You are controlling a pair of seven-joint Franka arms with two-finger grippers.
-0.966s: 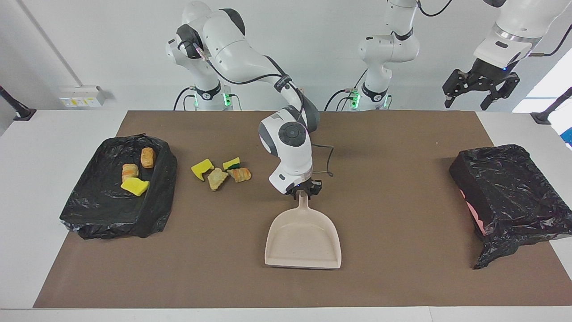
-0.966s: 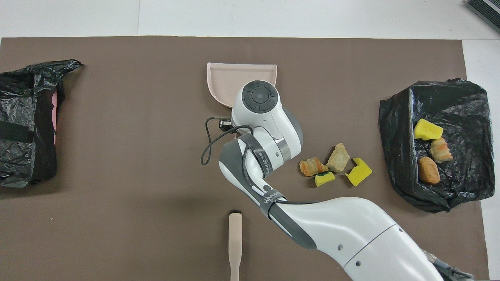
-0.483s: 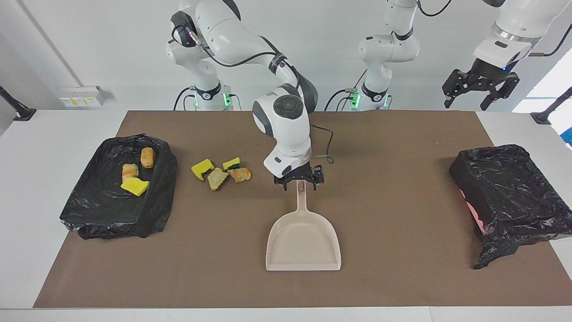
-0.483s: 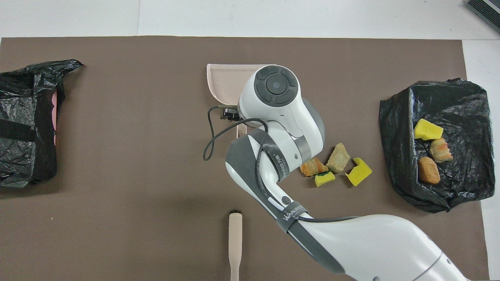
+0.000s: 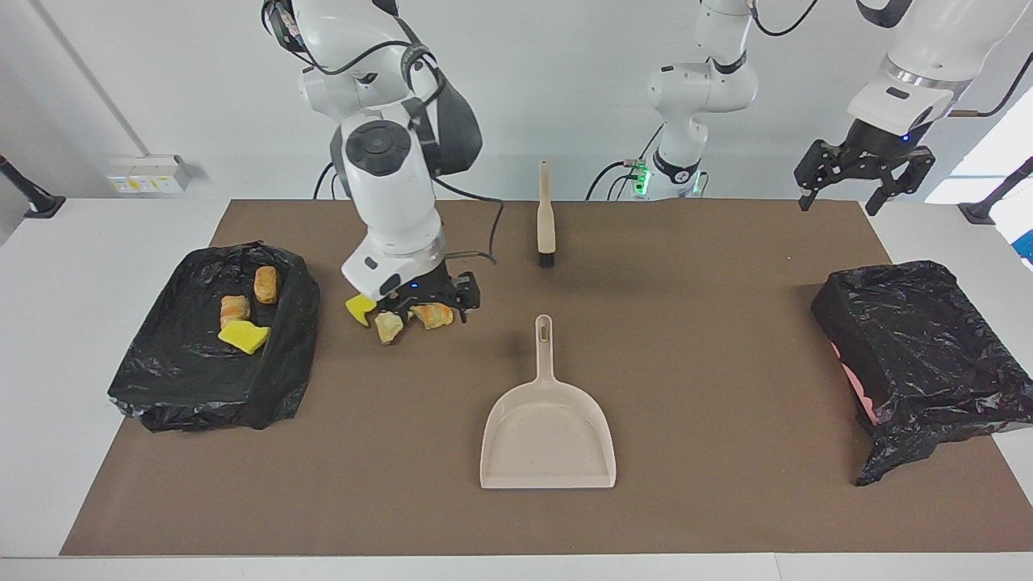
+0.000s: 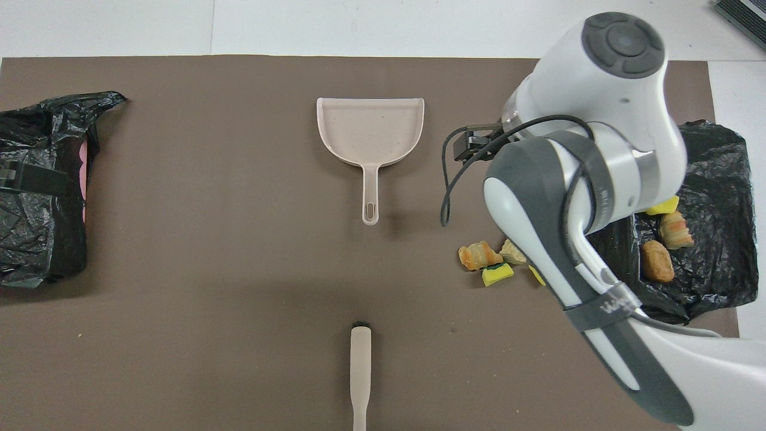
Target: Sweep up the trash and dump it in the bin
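right claw (image 5: 425, 303) off dustpan (image 5: 548, 436) handle

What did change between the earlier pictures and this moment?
The right gripper let go of the dustpan handle, rose and swung toward the loose scraps, jaws open. Dustpan, brush, scraps and both bins stayed; the left gripper waits, open.

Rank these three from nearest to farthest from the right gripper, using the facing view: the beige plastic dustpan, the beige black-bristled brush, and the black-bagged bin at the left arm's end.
From the right gripper:
1. Beige plastic dustpan, mid-table.
2. Beige black-bristled brush, at the robots' edge of the mat.
3. Black-bagged bin, at the left arm's end.
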